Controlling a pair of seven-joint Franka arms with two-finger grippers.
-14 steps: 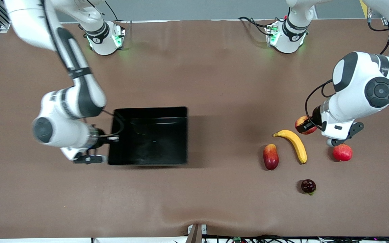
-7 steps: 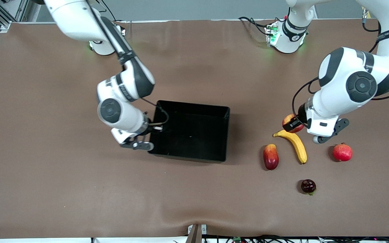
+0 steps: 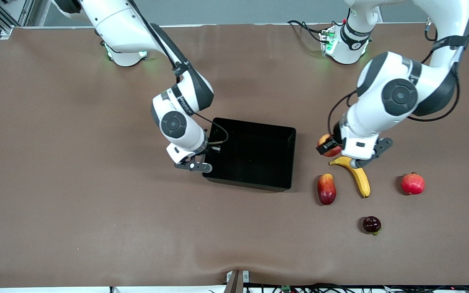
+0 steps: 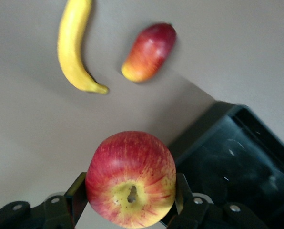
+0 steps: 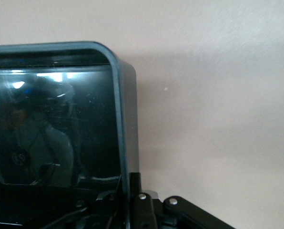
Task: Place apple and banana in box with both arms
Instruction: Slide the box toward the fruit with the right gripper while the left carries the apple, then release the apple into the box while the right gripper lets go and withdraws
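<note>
You had the left gripper (image 3: 327, 146) clamped on the apple (image 3: 329, 145), one finger on either side of the fruit, carrying it in the air over the bare table between the box (image 3: 289, 159) and the banana (image 3: 357, 174). In the left wrist view the apple (image 4: 131, 178) sat low between the fingers (image 4: 76, 192) with most of its round body sticking out past them, so I judged it could roll or slip free if you swung or stopped the arm sharply before it was over the box. The right gripper (image 3: 207, 152) was at the box wall toward the right arm's end of the table, its jaws pinched on the rim (image 5: 127, 143). That grip looked narrow and the plastic glossy, so a pull could have let the wall slide out or tipped the shallow box, and any shift of the box while the apple came down could have made the drop miss. The banana lay on the table, its stem end just under the left wrist, beside a mango-like fruit (image 3: 326, 189); a low pass could have knocked either. A pomegranate (image 3: 413, 183) and a small dark fruit (image 3: 371, 224) lay near them.
</note>
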